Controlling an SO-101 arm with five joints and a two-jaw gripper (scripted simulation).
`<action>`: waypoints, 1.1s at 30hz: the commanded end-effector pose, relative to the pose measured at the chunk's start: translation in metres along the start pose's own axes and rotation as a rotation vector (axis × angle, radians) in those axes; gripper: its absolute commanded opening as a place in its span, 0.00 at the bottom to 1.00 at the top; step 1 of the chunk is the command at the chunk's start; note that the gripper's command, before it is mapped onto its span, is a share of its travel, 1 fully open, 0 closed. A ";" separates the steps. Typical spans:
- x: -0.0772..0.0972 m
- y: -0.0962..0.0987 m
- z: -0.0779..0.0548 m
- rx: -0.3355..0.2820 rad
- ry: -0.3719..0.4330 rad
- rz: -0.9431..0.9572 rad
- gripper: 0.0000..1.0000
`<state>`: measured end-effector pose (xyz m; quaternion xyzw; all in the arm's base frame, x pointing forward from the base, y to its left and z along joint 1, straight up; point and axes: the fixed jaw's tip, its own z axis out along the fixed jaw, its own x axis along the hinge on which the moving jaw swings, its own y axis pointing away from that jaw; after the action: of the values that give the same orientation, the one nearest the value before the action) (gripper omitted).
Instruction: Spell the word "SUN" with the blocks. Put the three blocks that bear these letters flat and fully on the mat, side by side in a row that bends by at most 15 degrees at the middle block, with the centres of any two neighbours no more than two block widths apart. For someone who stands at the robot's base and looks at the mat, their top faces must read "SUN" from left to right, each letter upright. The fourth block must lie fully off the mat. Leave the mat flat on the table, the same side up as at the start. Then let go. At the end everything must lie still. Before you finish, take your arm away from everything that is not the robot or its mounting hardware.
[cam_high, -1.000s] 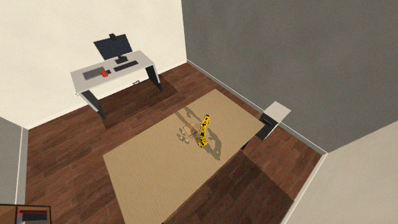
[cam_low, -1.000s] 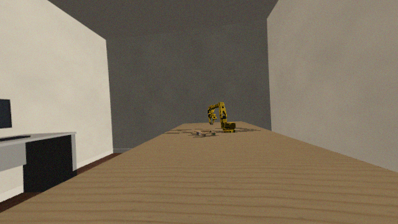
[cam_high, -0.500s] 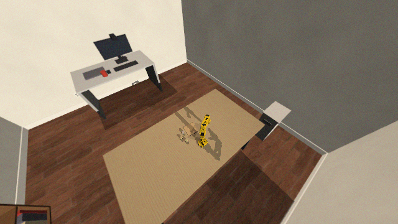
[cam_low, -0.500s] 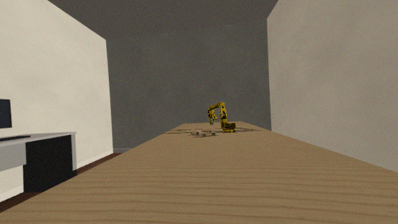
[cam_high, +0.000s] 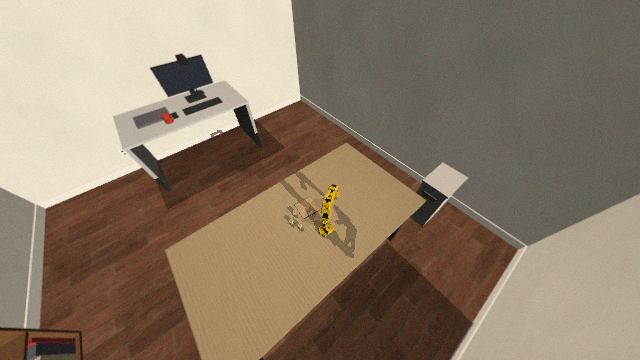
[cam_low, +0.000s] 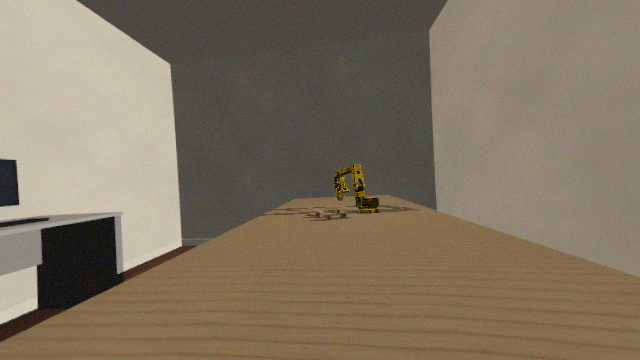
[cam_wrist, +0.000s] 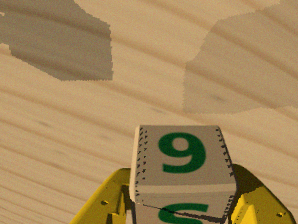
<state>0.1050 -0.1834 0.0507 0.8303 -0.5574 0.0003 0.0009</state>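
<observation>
My gripper (cam_wrist: 182, 197) (cam_high: 332, 191) (cam_low: 341, 194) is shut on a wooden block (cam_wrist: 181, 163) and holds it above the table. In the wrist view the block shows a green "9" on its facing side and a green "S" on the side below it. The yellow arm (cam_high: 326, 212) rises from its base (cam_low: 367, 202). The small tan mat (cam_high: 304, 209) lies left of the arm. Three other blocks (cam_high: 289, 218) (cam_high: 300, 227) (cam_high: 295, 213) lie near the mat's front left; their letters are too small to read. They also show as small shapes in the exterior view (cam_low: 322, 215).
The arm stands on a large wooden table (cam_high: 250, 280) (cam_low: 320, 280). Arm shadows fall across the wood in the wrist view (cam_wrist: 60, 36). A white desk (cam_high: 150, 132) with a monitor stands far off by the wall.
</observation>
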 end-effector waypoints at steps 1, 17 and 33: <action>0.008 0.000 -0.011 0.014 0.078 0.000 0.00; 0.009 -0.001 -0.005 0.014 0.078 0.000 0.00; 0.009 -0.001 0.001 0.014 0.078 0.000 0.00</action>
<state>0.1052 -0.1838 0.0396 0.8303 -0.5574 0.0011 0.0012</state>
